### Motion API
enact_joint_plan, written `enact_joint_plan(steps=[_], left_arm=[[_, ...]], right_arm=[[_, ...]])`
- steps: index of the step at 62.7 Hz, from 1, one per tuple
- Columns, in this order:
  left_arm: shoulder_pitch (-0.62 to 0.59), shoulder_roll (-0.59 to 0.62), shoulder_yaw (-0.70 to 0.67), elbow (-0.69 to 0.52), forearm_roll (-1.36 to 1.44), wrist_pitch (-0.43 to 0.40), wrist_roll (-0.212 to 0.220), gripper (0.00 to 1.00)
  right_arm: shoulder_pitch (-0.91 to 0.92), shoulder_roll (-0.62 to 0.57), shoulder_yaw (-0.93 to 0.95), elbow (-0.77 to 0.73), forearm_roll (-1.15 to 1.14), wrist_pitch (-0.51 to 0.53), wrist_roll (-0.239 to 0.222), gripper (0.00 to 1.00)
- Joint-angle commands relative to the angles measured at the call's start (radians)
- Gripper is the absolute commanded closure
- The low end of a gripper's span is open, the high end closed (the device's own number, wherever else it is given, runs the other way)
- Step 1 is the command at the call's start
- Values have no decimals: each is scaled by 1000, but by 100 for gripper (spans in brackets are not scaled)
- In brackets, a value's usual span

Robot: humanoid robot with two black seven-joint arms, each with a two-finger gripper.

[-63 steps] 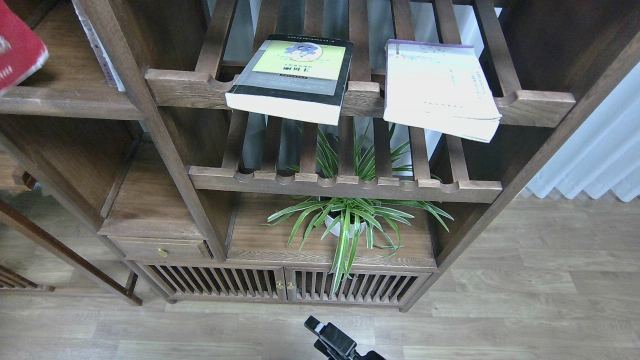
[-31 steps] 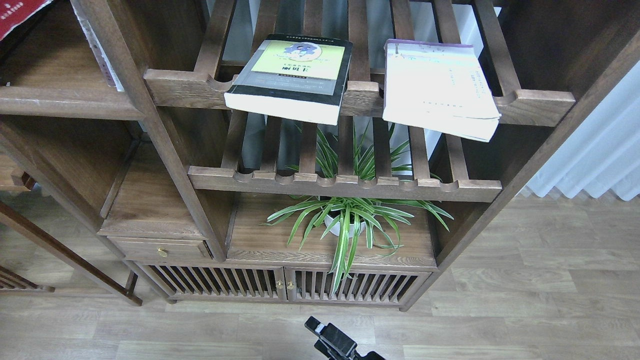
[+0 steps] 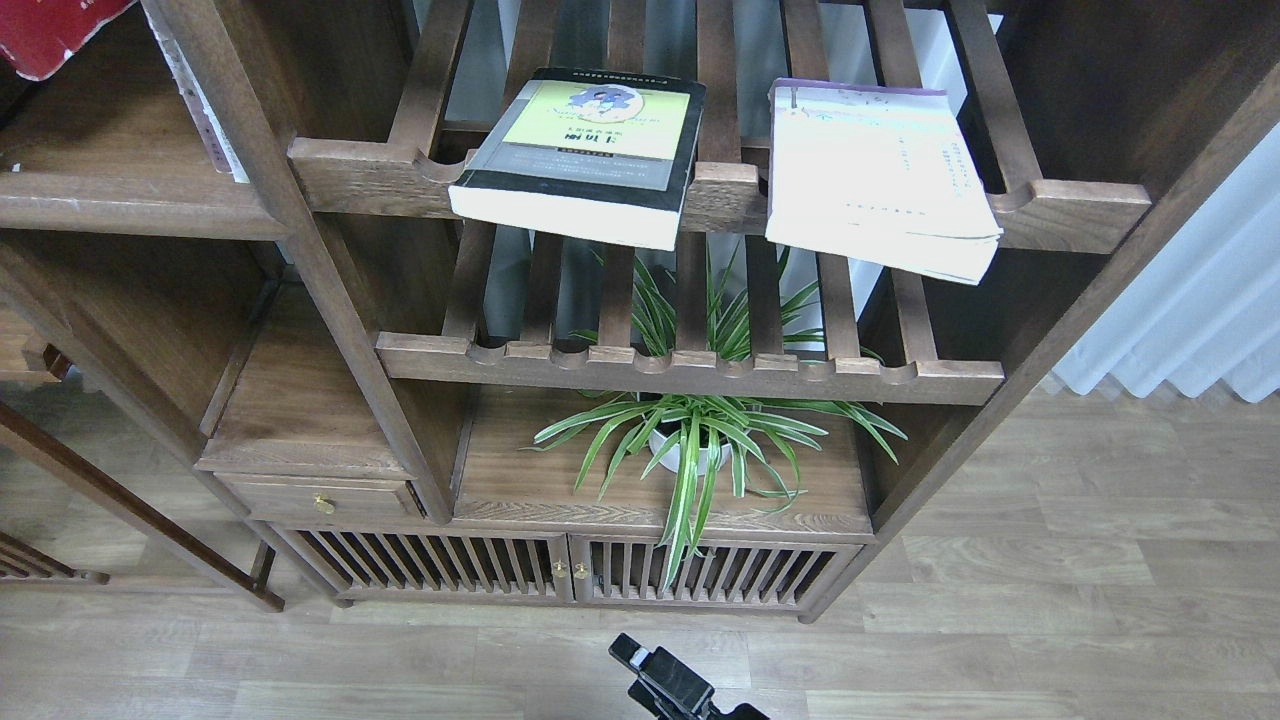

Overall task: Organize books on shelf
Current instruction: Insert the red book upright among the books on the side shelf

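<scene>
The red book (image 3: pixel 55 30) is showing only as a corner above the solid shelf (image 3: pixel 130 200) at top left; what is holding it lies out of view. 2 books are lying flat on the slatted rack (image 3: pixel 720 190) – the black-and-green book (image 3: pixel 585 150) and the white book (image 3: pixel 875 175), both overhanging its front rail, so most of the work seems left. A gripper (image 3: pixel 665 680) is sitting low over the wood floor (image 3: pixel 1050 600) – too dark to tell whether it is open.

Only a black arm part (image 3: pixel 672 685) is seen at bottom edge; pincer fingers cannot be told apart.
</scene>
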Motion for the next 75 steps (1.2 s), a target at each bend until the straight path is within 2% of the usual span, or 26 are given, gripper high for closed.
enact_joint_plan(steps=[1,13,35,64,75], left_arm=[[-29,-27,33,6,1,0,30,93],[-33,-89,33,6,1,0,81,93],[-55,-89,42,43,4,0,145,93],[-76,-90,65,75,17,0,148,88],[-76,-90,72,75,17,0,147,79]], right_arm=[[1,0,0,0,0,0,0,0],[1,0,0,-1,0,0,0,0],[1,0,0,-1,0,0,0,0],[1,0,0,-1,0,0,0,0],[1,0,0,-3,0,0,0,0]])
